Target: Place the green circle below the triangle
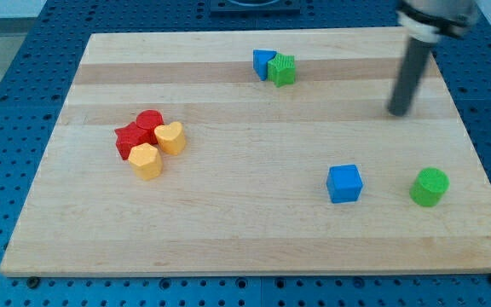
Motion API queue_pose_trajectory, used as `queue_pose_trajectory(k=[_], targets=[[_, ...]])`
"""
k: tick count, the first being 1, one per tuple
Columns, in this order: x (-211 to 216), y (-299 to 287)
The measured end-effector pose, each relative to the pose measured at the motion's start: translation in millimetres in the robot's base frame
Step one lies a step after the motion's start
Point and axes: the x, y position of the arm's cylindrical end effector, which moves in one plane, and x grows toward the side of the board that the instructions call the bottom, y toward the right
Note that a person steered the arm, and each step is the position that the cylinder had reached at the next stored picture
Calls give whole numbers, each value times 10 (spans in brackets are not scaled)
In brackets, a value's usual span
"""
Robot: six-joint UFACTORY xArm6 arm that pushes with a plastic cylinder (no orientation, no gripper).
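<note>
The green circle (430, 187) is a round green block near the view's right edge, low on the board. The blue triangle (263, 63) sits near the view's top centre, touching a green star-shaped block (283, 70) on its right. My tip (397, 112) is at the lower end of the dark rod at the view's upper right. It stands above and slightly left of the green circle, well apart from it, and far to the right of the triangle.
A blue cube (344, 183) lies left of the green circle. At the view's left, a cluster holds a red circle (150, 122), a red star (130, 140), a yellow heart (170, 136) and a yellow hexagon (146, 160). The wooden board (245, 230) rests on a blue pegboard.
</note>
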Motion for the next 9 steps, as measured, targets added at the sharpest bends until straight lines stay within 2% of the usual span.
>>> queue_pose_trajectory(k=[1, 2, 3, 5, 6, 7, 8, 9], targets=[[566, 745], [1175, 867], [1337, 366], [781, -1273], [386, -1795], [333, -1893], [539, -1519], [812, -1423]])
